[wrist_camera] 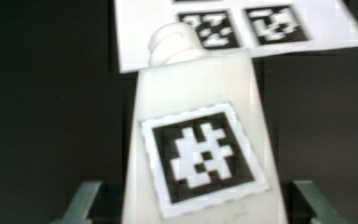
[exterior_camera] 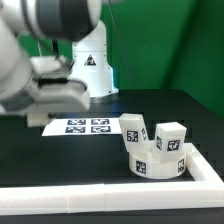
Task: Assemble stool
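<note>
In the wrist view a white stool leg (wrist_camera: 194, 120) with a black-and-white tag runs lengthwise between my gripper's (wrist_camera: 197, 205) two fingers (wrist_camera: 87, 200), and the gripper is shut on it. In the exterior view the arm's hand (exterior_camera: 55, 95) hovers over the table at the exterior view's left; the held leg is hidden there. The round white seat (exterior_camera: 160, 166) sits at the exterior view's right in the corner of the border wall. Two more legs (exterior_camera: 135, 130) (exterior_camera: 171, 137) stand on the seat, leaning slightly.
The marker board (exterior_camera: 86, 125) lies flat on the black table just beyond the hand, also seen past the leg's tip (wrist_camera: 247, 25). A long white L-shaped border wall (exterior_camera: 100, 198) runs along the front and the exterior view's right edge. The robot base (exterior_camera: 92, 65) stands behind.
</note>
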